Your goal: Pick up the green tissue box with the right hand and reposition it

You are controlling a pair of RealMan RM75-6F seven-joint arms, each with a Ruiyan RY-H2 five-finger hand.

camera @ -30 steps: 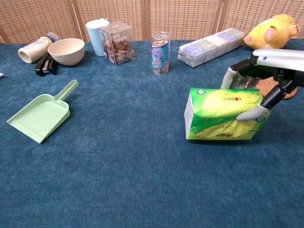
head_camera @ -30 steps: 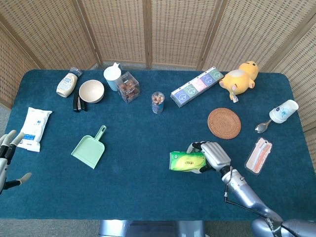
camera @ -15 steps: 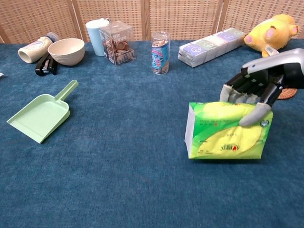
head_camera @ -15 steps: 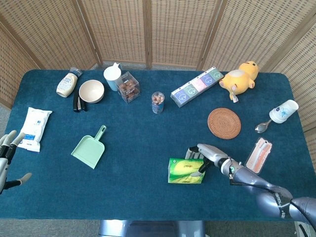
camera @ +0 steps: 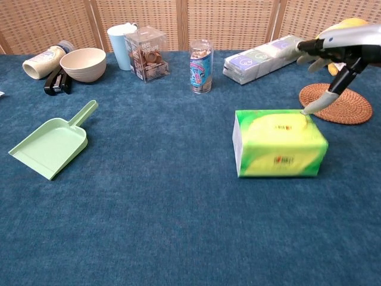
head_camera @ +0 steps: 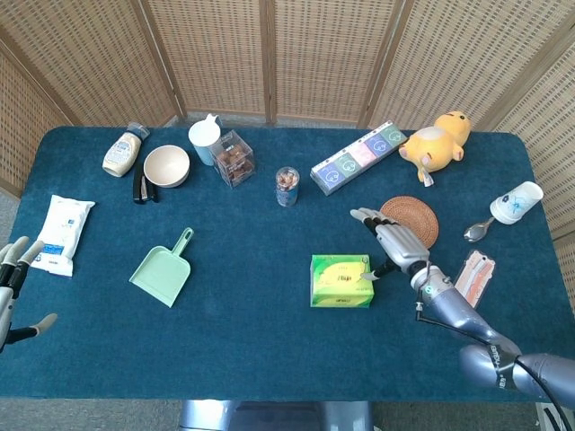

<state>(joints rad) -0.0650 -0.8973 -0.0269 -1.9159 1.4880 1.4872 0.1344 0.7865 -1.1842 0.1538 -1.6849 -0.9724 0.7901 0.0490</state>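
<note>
Half a second ago the right hand [head_camera: 395, 241] still clutched the green tissue box [head_camera: 340, 280] tilted above the desk [head_camera: 252, 332]; now the box lies flat on the blue cloth and the hand has let go and lifted up and back toward the woven coaster [head_camera: 411, 218]. The box rests near the middle of the desk's front half, its broad yellow-green face up, just to the left of the hand in the head view. In the chest view the hand [camera: 333, 50] hangs above and behind the box's [camera: 278, 143] right end. Its fingers [camera: 311, 46] are spread apart and stretched out, closed on nothing. Only the thumb reaches down, its pale tip at the box's top rear corner; whether it touches or sits just above cannot be told. The left hand [head_camera: 13, 278] shows at the far left edge in the head view, off the desk, fingers apart and holding nothing, beside the white wipes pack [head_camera: 64, 232]. A green dustpan [camera: 52, 141] lies well to the left of the box.
</note>
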